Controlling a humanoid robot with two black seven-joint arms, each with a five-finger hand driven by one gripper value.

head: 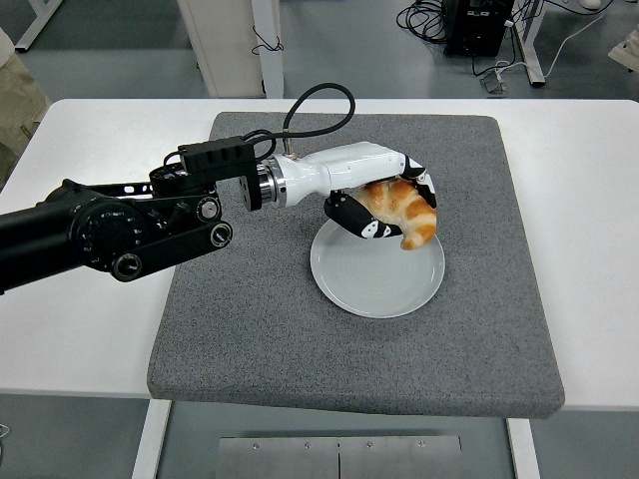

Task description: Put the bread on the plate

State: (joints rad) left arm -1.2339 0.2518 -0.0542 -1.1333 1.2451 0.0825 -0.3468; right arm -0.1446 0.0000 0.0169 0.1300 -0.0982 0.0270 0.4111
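Holding the bread (pixel 407 208) in curled fingers, the left hand (pixel 384 205) hovers over the plate (pixel 371 277) — its far rim; releasing here risks a roll-off onto the mat (pixel 250 329).

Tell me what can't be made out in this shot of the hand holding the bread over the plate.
- Head view: whether the bread already touches the plate or hangs just above it; the angle hides any gap.
- Head view: the plate's far rim, covered by the left hand and bread.
- Head view: the left arm's shoulder end, cut off by the left edge.
- The right arm is not in view.
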